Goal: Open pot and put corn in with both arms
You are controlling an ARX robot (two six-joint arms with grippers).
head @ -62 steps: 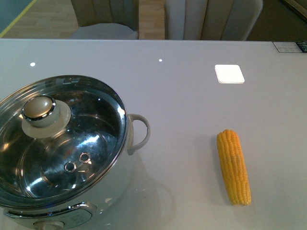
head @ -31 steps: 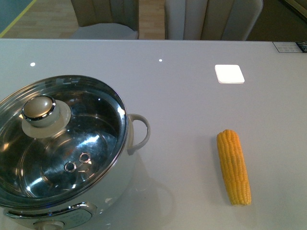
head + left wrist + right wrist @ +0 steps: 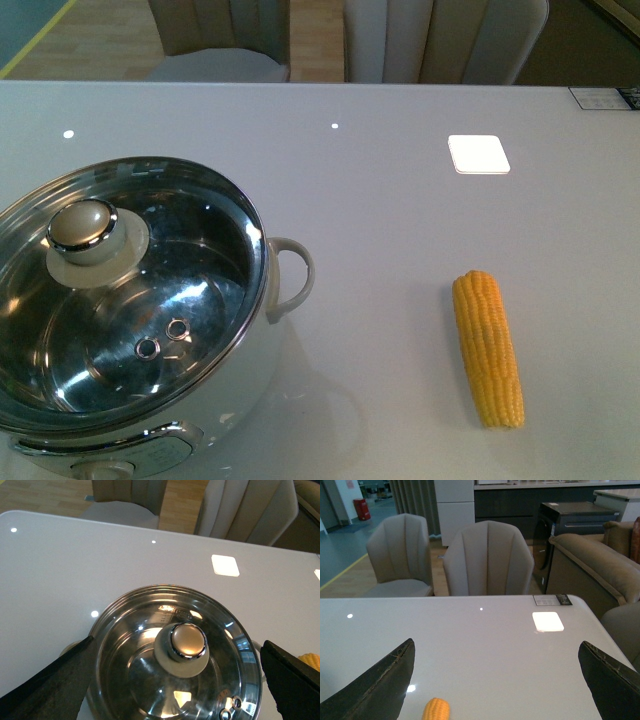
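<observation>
The white pot (image 3: 255,385) stands at the near left of the table with its glass lid (image 3: 190,300) on and the lid's knob (image 3: 85,228) upright. The corn (image 3: 487,347) lies on the table to the right of the pot, apart from it. Neither gripper shows in the front view. In the left wrist view my left gripper (image 3: 176,645) is open above the lid (image 3: 140,665), its fingers (image 3: 55,685) wide to either side of the knob (image 3: 188,641). In the right wrist view my right gripper (image 3: 496,644) is open and empty above the table, with the corn's tip (image 3: 436,710) below it.
The glossy white table (image 3: 380,200) shows a bright square light reflection (image 3: 478,153). Beige chairs (image 3: 440,40) stand behind the far edge. A small label (image 3: 605,97) lies at the far right corner. A sofa (image 3: 590,565) stands beyond the table.
</observation>
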